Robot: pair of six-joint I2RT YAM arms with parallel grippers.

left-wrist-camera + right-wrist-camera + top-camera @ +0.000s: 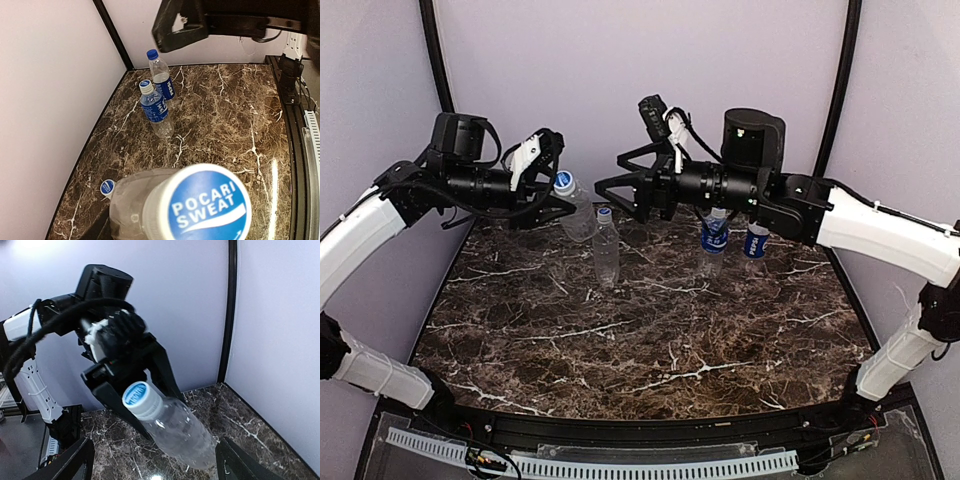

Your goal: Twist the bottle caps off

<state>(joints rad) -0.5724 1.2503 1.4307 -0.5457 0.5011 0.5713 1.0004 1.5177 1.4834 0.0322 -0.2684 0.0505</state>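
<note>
Leaning in the air over the back of the table [650,330], a clear bottle [580,218] carries its blue-and-white cap [563,181] at the high end. Its long axis slants from the cap down toward the robot's right. The left pincer [553,200] is clamped on the bottle's upper part. The right pincer [610,190], fingers apart and empty, sits near the cap on its right side, not touching. In the right wrist view the cap faces it only obliquely, so I judge it must line up with that slant before closing. A second clear bottle [606,250] stands just behind.
</note>
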